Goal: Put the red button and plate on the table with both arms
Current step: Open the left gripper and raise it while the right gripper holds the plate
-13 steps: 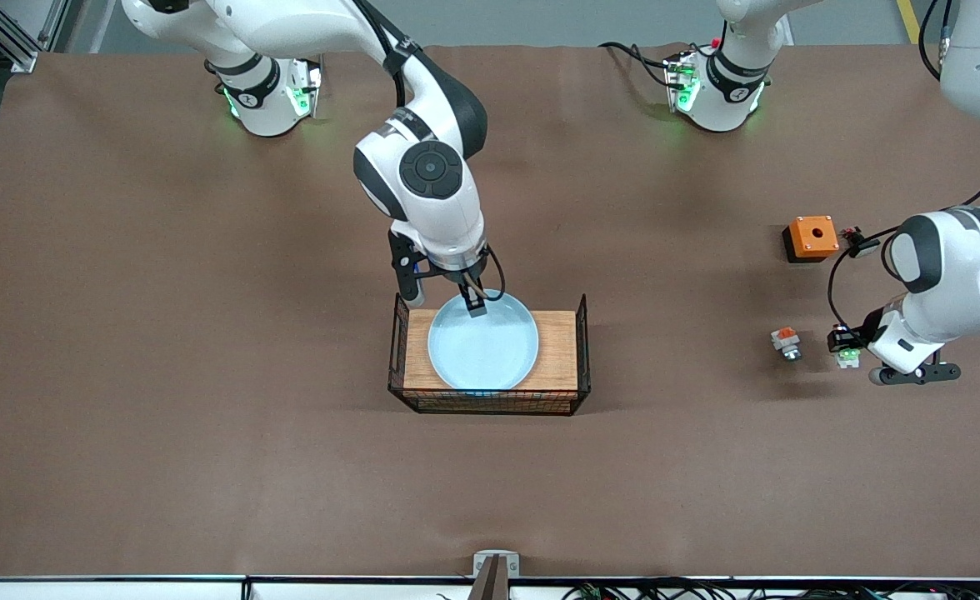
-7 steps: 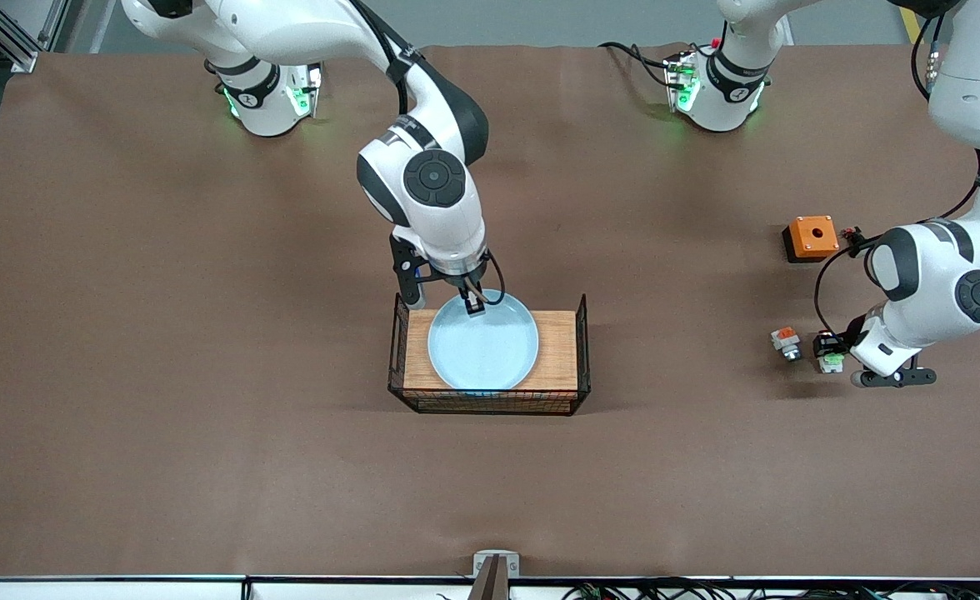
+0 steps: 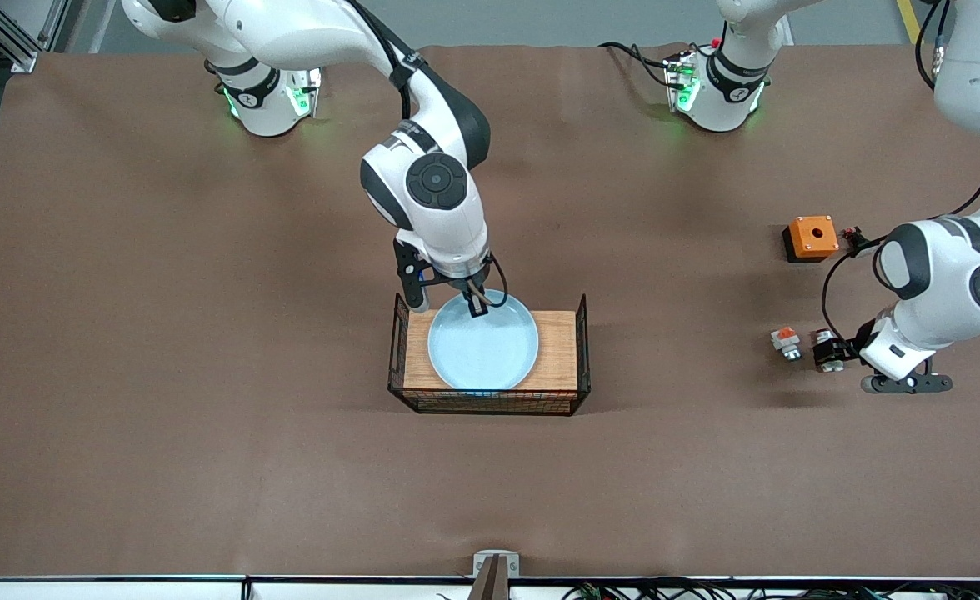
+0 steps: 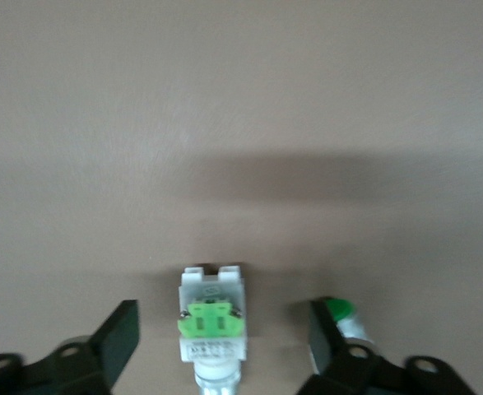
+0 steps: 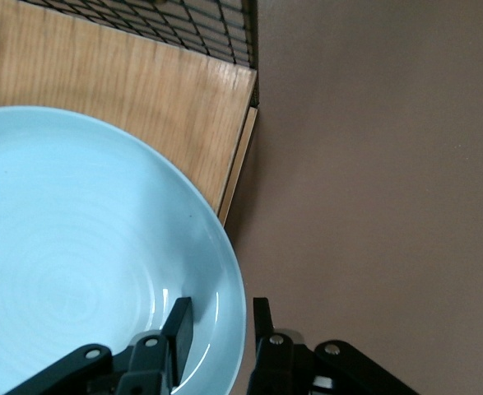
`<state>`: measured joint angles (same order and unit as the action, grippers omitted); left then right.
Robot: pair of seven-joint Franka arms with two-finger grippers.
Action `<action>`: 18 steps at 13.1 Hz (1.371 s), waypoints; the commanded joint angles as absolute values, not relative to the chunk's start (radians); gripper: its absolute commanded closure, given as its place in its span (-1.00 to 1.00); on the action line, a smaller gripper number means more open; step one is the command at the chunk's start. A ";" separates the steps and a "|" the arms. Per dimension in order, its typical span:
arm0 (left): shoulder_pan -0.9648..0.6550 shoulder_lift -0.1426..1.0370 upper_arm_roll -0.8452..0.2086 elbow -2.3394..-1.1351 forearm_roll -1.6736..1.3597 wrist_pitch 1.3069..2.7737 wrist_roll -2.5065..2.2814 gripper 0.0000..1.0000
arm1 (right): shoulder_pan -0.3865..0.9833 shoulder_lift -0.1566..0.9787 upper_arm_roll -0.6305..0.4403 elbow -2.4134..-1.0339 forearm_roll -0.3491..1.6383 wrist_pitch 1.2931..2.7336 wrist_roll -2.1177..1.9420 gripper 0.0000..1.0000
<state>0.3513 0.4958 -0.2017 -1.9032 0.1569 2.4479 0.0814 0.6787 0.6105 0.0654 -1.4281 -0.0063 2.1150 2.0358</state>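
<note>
Two operations run in parallel.

Right arm: the right pincer [image 3: 475, 302] straddles the rim of the plate [image 3: 482, 343] at the edge nearest the robot bases, one finger inside the rim, one outside. In the right wrist view the fingers [image 5: 179, 327] stand apart with the rim [image 5: 233, 329] between them; the pincer is released, not yet clamped. The plate rests on the wooden board [image 3: 558, 350] between the wire ends, at the middle of the counter [image 3: 207, 333]. Recommended procedure: clamp squarely on the rim, lift straight up until the plate clears the wire ends [image 3: 582, 350], and only then travel sideways. The glossy rim will probably slip under a shallow bite.

Left arm: the left pincer [image 4: 225, 346] is low over the counter toward the left arm's end, fingers spread wide, with the red button [image 4: 212, 317] between them and touching neither. The button appears to lie on its side on the counter. Recommended procedure: center the body between the fingers before clamping; an off-center squeeze would likely twist so small a part.

Inventory:
- Arms: two.
- Plate: one.
- Board with wire ends: one.
- Small push-button units: two, the green-blocked one at the left pincer and an orange-red one [image 3: 785, 342] just beside it.
- Orange box [image 3: 811, 237] with round hole: one.
</note>
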 commanded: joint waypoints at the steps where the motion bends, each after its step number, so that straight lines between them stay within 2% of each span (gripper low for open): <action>1: 0.353 0.352 -0.232 -1.918 0.170 2.344 0.074 -1.00 | 0.687 0.630 0.063 -1.399 -0.040 2.115 2.042 0.50; 2: 0.353 0.321 -0.241 -1.898 0.166 2.294 0.068 -1.00 | 0.687 0.630 0.063 -1.399 -0.041 2.115 2.040 0.59; 3: 0.354 0.292 -0.253 -1.867 0.161 2.222 0.046 -1.00 | 0.687 0.629 0.063 -1.399 -0.043 2.114 2.036 0.77; 7: 0.354 0.168 -0.296 -1.798 0.158 2.030 -0.017 -1.00 | 0.701 0.630 0.063 -1.399 -0.077 2.114 2.016 0.98; 10: 0.354 0.066 -0.320 -1.740 0.152 1.898 -0.017 -1.00 | 0.693 0.629 0.064 -1.397 -0.075 2.114 2.010 1.00; 13: 0.353 0.055 -0.331 -1.582 0.060 1.700 -0.020 -1.00 | 0.698 0.617 0.066 -1.381 -0.071 2.099 2.005 1.00; 16: 0.351 0.051 -0.347 -1.491 0.055 1.580 -0.021 -1.00 | 0.696 0.614 0.072 -1.315 -0.055 2.005 2.006 0.99; 17: 0.318 0.032 -0.333 -1.490 0.054 1.559 -0.021 -1.00 | 0.698 0.614 0.074 -1.301 -0.051 1.976 2.006 0.99; 18: 0.237 0.016 -0.272 -1.493 0.051 1.542 -0.029 -1.00 | 0.699 0.606 0.077 -1.301 -0.048 1.959 2.006 0.99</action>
<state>0.3264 0.0316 -0.3278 -1.5127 0.0680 1.5881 -0.0097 0.6983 0.6081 0.0711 -1.3274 -0.0548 2.0072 2.0156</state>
